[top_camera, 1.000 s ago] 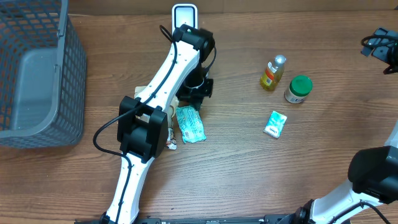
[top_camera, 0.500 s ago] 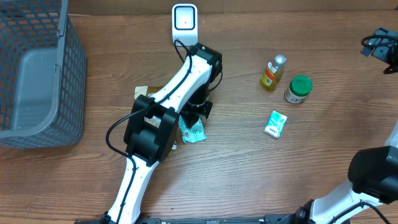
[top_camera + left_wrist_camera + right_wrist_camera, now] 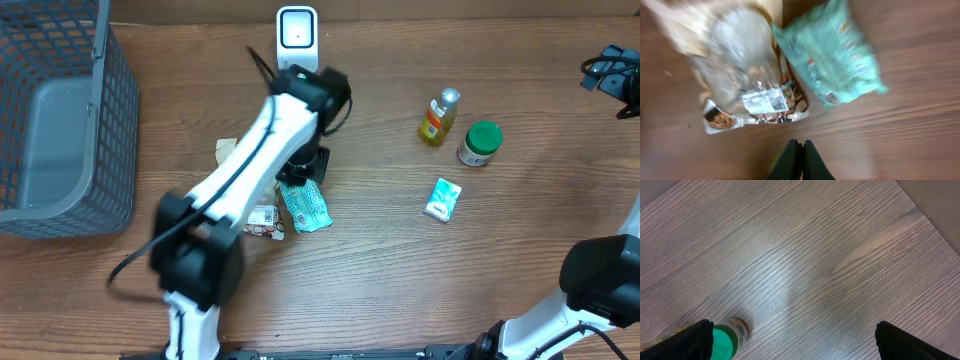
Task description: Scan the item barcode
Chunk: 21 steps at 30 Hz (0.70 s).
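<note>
Grey mesh basket (image 3: pixel 60 120) sits at the far left of the wood table (image 3: pixel 400 280), taking no part. Next along, the left arm (image 3: pixel 240 180) shows as a blur. Over the last second its elbow has swung down and to the left, while the wrist has kept over the goods. That sweep has uncovered a clear packet (image 3: pixel 747 95) lying against a teal pouch (image 3: pixel 832 60); the pouch has not shifted. The left gripper (image 3: pixel 799 146) hangs over bare wood just beside them, jaws pressed together with nothing between.

I judge that no item has been picked up and the scan has not begun. The arm seems to be repositioning, and the jaws would have to part before any grasp. Which item is meant I cannot tell, though the packet, its white label (image 3: pixel 762 102) face up, looks likeliest. The scanner (image 3: pixel 296 28) stands at the far edge, apart from both.

Further right are a bottle (image 3: pixel 438 117), a green-lidded jar (image 3: pixel 480 143) just beside it, and a small teal box (image 3: pixel 443 199) nearer the front. At the far right the right gripper (image 3: pixel 790 340) hovers with jaws wide apart, empty.

The packet's label carries dark print, perhaps a barcode, too smeared to read. The pouch's printing and the bottle's orange label are also illegible, and no brand can be made out.
</note>
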Motion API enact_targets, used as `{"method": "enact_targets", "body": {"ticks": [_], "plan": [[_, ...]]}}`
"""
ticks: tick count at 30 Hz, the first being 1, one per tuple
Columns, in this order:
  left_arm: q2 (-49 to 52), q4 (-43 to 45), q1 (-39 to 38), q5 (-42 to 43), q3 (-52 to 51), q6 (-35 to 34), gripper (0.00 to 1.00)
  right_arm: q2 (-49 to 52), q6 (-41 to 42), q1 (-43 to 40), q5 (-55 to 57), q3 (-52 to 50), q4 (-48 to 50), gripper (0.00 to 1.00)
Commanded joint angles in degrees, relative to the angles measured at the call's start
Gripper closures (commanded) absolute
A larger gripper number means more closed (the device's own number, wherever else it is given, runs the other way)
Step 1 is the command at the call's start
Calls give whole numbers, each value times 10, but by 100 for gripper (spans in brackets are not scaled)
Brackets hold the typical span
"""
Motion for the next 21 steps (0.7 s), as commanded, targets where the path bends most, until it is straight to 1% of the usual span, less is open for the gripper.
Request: {"method": "enact_targets", "body": {"ticks": [1,5,11,12,16,21], "plan": [[-59,21,-1,-11,5,-28,96,-3,3,-1,4,5,3,0],[-63,14,-1,-8,3,-49,95,-3,3,-1,4,5,3,0],[-63,10,-1,-10,-64,-49,96,-3,3,-1,4,5,3,0],[-63,26,0,-10,-101,-49,96,-3,3,-1,4,5,3,0],[-63,97,-1,-10,-179,-49,96,-3,3,-1,4,5,3,0],[-63,184,-1,-10,-247,-21,95,-3,3,-1,4,5,3,0]]}}
